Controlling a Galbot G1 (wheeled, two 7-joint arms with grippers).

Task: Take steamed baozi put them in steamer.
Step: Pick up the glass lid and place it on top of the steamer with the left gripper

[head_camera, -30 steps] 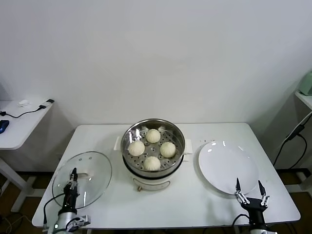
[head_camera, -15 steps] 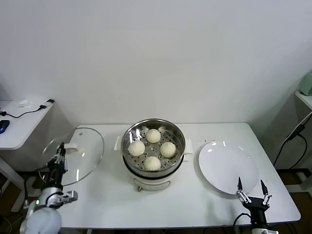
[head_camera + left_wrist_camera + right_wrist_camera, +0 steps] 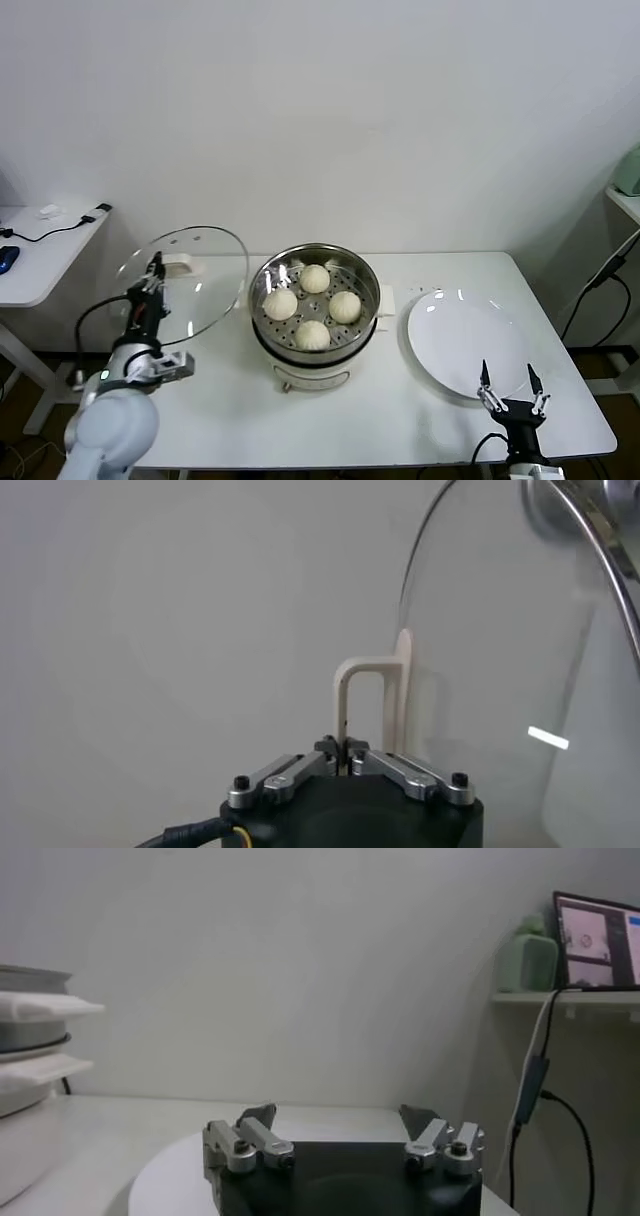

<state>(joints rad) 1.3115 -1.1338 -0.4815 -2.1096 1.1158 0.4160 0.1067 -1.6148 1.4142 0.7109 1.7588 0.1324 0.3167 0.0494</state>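
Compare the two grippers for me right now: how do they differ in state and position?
The left gripper is shut on the glass lid's cream handle; the right gripper is open and holds nothing. The left gripper is raised, holding the lid tilted in the air left of the steamer; the right gripper sits low at the near edge of the white plate. Both point away from the robot, toward the wall.

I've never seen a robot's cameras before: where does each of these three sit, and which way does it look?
Head view: from the robot's head, down at the table, steamer, baozi; both arms show.
Left wrist view: behind the left gripper, shut on the raised glass lid's handle.
Right wrist view: behind the open right gripper, over the white plate.
Shared: head and right wrist views both show plate and steamer.
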